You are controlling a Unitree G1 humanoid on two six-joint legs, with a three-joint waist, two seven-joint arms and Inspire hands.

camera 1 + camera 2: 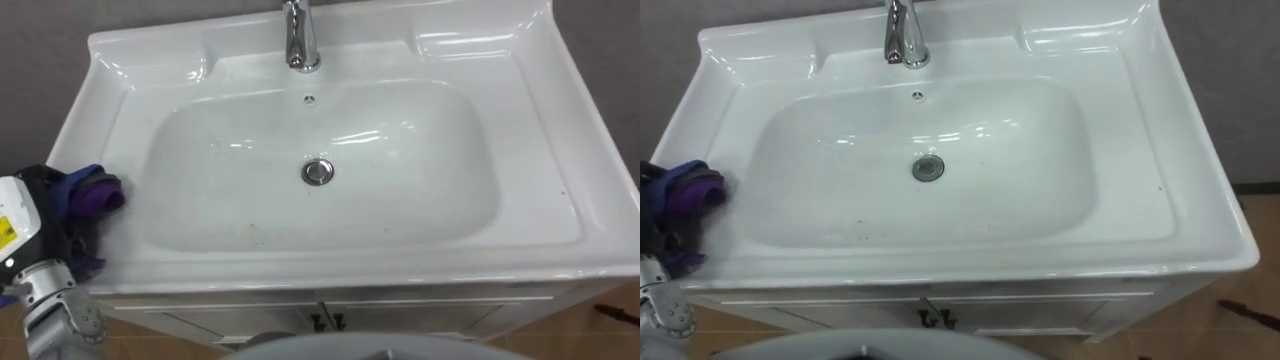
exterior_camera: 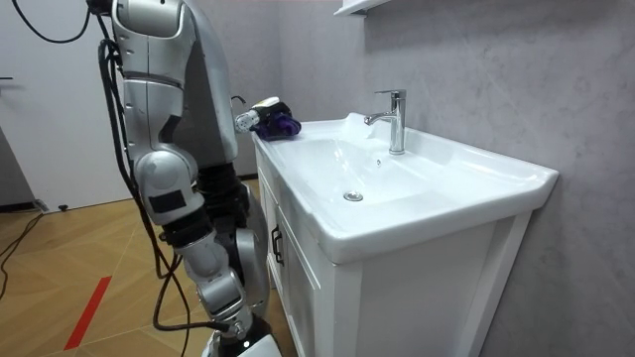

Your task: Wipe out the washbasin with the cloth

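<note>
A white ceramic basin [image 1: 540, 150] sits on a white vanity cabinet [image 2: 417, 288] against a grey wall [image 2: 476, 69]. The robot stands at the near side of the cabinet, facing it, on a wooden floor [image 2: 69, 248].

A chrome faucet [image 1: 298, 35] rises from the far ledge at the middle, with its spout pointing toward the near side. Just below it on the far wall of the bowl is a small overflow hole [image 1: 309, 99], and a round metal drain [image 1: 318, 172] lies at the bottom of the bowl, roughly in the middle. A few small dark specks show on the near slope of the bowl.

The left hand [image 1: 50, 215] is at the left rim of the basin, toward the near corner. Its fingers are closed around a bunched purple cloth [image 1: 98, 192]. The cloth rests on the flat rim surface just left of the bowl, not down inside it.

In the room view the right arm hangs down beside the near end of the cabinet, with the right hand [image 2: 230, 315] low by the cabinet front. I cannot tell how its fingers stand

Two dark handles [image 1: 328, 322] show on the cabinet doors below the near rim
</note>
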